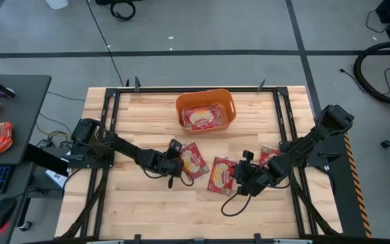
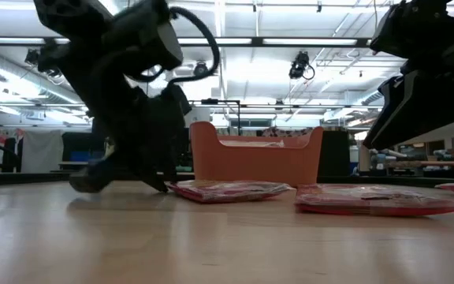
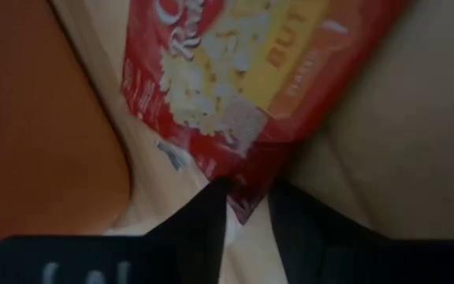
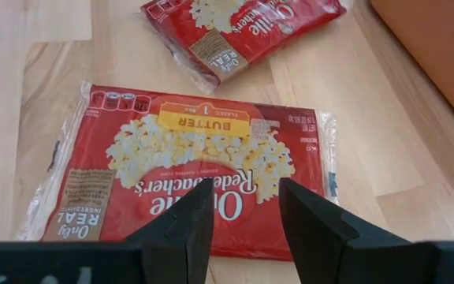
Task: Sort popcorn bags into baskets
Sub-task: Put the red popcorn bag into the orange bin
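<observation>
Nearest the counter's (image 1: 147, 210) front edge, the right jaws (image 1: 244, 181) are hanging just above the wood, spread apart with nothing between them, their tips poised over the near end of a popcorn bag (image 4: 187, 173) that is lying flat on the counter right of centre. In the right wrist view that bag is showing its yellow-cream popcorn picture face up.

A little farther back and left of centre, the left jaws (image 1: 175, 161) are lying low against the counter, closing around the corner of a second popcorn bag (image 1: 193, 160); the left wrist view is showing the red corner between the two dark fingers (image 3: 203, 221). This second bag is resting flat beside the first one, close but apart.

A third popcorn bag (image 1: 269, 155) is lying toward the counter's right edge, partly hidden by the right arm.

Farthest off, near the middle of the counter's back edge, the orange basket (image 1: 229, 102) is standing upright, holding one popcorn bag (image 1: 200, 117) inside it.
</observation>
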Tool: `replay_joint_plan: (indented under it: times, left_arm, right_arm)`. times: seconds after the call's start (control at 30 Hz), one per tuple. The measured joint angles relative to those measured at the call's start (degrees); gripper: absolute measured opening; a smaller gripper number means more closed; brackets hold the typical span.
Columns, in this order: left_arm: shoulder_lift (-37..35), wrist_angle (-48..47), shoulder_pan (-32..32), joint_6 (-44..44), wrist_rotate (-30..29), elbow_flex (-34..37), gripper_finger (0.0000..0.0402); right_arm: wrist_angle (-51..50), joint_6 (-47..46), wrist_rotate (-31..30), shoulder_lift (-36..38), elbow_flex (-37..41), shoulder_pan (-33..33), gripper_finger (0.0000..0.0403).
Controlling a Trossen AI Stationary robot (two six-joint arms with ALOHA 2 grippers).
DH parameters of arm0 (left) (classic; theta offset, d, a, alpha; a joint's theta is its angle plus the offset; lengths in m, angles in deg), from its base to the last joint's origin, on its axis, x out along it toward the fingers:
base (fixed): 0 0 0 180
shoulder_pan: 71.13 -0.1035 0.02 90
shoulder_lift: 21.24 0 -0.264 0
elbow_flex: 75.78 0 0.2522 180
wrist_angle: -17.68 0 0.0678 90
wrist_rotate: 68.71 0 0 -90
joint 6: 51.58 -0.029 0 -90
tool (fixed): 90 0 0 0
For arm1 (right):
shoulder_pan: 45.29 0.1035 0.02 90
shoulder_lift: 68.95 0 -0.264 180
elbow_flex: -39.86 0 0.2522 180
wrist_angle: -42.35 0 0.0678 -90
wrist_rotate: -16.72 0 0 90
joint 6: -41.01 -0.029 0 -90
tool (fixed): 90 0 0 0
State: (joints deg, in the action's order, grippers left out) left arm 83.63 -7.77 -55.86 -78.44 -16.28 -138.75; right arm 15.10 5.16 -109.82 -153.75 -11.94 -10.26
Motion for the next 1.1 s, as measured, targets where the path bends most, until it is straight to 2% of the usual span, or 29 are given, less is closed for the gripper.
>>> replay_joint_plan:
  times: [0.17,0.23,0.5,0.67,0.9,1.1]
  left_arm:
    - [1.0,2.9,-0.5,-0.3,1.1,0.0,0.0026]
    - [0.8,4.3,-0.5,-0.2,1.6,0.0,0.0010]
    - [-1.4,3.0,-0.4,-0.6,-0.7,-3.2,0.0004]
    - [-3.5,0.6,-0.4,-1.2,-3.3,-8.2,0.0003]
    - [-4.4,-0.3,-0.7,-9.9,-9.3,-15.6,0.0001]
    - [-4.4,-0.2,-3.1,-15.8,-11.0,-21.0,0.0001]
  right_arm:
    - [0.2,0.0,0.2,0.0,0.0,0.0,0.0149]
    - [0.2,0.0,0.2,0.0,0.0,0.0,0.0149]
    - [0.1,0.0,0.1,0.0,0.0,0.0,0.0149]
    - [-0.2,-0.1,0.1,0.0,0.0,0.0,0.0149]
    - [-0.3,0.2,-0.5,0.0,0.0,0.0,0.0149]
    - [-0.3,0.4,-1.6,0.0,0.0,0.0,0.0149]
